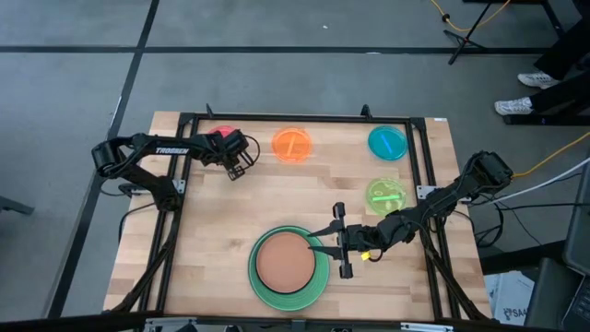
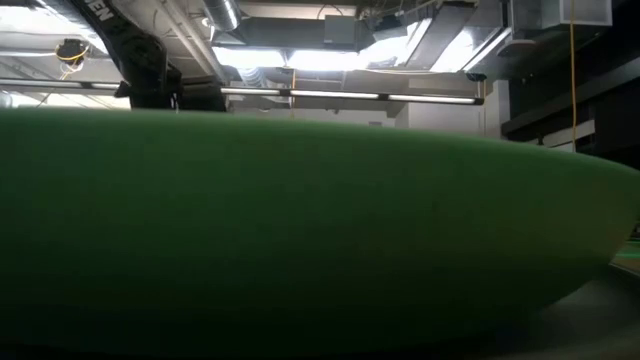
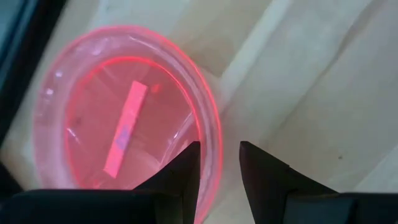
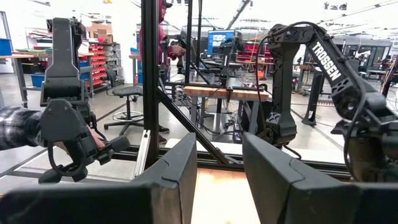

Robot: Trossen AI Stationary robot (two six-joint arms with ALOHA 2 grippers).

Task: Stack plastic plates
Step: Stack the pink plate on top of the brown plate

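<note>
A brown plate (image 1: 281, 260) lies inside a large green plate (image 1: 263, 290) near the table's near edge. The green plate's wall (image 2: 300, 230) fills the low view. My right gripper (image 1: 323, 247) (image 4: 219, 155) is open and held level just right of that stack, pointing toward the table's left. A small pink plate (image 1: 217, 136) (image 3: 124, 112) lies flat at the far left. My left gripper (image 1: 237, 164) (image 3: 219, 158) is open at the plate's right side. One finger (image 3: 186, 171) stands over the inside of the rim and the other (image 3: 261, 171) outside it.
Orange (image 1: 292, 145), blue (image 1: 387, 142) and lime (image 1: 385, 195) small plates lie flat along the far and right parts of the table. A black frame rail (image 1: 304, 117) borders the table. Bare wood lies in the middle. A person's plaid sleeve (image 4: 18, 134) shows beyond the table's left side.
</note>
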